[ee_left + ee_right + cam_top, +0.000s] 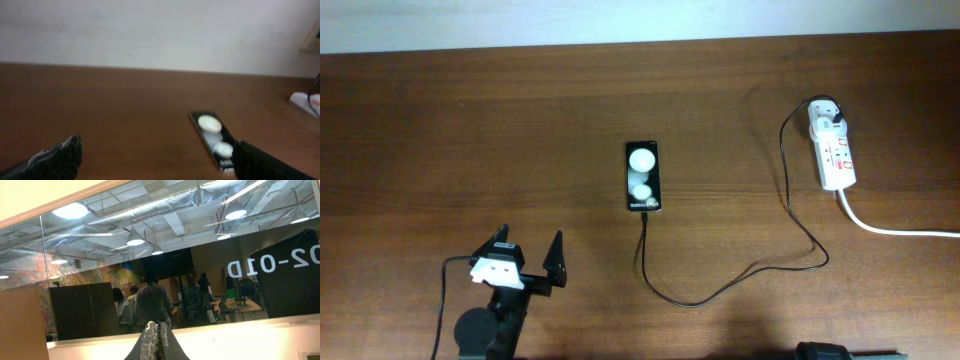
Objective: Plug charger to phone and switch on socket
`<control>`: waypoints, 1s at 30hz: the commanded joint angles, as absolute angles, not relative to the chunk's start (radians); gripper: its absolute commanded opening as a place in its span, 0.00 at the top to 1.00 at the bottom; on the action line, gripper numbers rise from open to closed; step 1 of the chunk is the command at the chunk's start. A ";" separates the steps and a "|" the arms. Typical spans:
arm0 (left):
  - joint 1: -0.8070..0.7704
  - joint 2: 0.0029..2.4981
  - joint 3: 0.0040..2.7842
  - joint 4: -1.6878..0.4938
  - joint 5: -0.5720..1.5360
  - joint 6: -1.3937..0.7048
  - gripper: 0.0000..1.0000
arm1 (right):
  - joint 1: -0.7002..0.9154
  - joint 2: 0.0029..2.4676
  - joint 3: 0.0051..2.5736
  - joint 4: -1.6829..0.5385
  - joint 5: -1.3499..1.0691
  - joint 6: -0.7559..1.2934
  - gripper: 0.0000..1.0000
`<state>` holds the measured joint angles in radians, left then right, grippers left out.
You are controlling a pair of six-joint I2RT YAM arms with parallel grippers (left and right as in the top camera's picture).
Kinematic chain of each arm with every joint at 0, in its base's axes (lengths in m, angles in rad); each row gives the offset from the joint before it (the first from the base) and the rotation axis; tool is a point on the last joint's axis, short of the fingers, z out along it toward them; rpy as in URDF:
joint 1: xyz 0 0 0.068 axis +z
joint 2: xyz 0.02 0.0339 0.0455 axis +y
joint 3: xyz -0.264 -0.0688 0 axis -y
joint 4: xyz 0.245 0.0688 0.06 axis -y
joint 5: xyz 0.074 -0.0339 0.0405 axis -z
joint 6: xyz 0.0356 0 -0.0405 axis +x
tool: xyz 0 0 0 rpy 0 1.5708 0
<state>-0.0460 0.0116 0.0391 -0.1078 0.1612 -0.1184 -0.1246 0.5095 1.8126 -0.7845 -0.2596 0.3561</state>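
Note:
The black phone [643, 176] lies flat at the table's middle, two white round spots on it. It also shows in the left wrist view [212, 137]. The thin black charger cable [720, 290] runs from the phone's near end in a loop to the white adapter [828, 119] on the white power strip [837, 155] at the right. The cable's plug tip sits at the phone's near edge. My left gripper [528, 254] is open and empty, near the front left, apart from the phone. My right gripper [156, 339] is shut, empty and points up at a glass wall.
The strip's thick white cord [900, 230] runs off the right edge. The strip's edge shows at the far right of the left wrist view [306, 102]. A pale wall borders the table's far side.

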 commanded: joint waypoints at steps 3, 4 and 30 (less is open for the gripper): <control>-0.043 0.012 0.033 -0.117 0.169 -0.103 0.01 | -0.119 0.500 1.809 -0.781 -0.251 0.344 0.95; -0.043 0.012 0.033 -0.117 0.169 -0.103 0.01 | -0.119 0.498 1.809 -0.781 -0.250 0.344 0.94; -0.043 0.012 0.033 -0.117 0.169 -0.103 0.01 | -0.119 0.278 1.758 -0.686 -0.226 0.240 0.70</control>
<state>-0.0460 0.0120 0.0380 -0.1165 0.1616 -0.1184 -0.1246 0.3470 1.7668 -0.6910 -0.2596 0.2470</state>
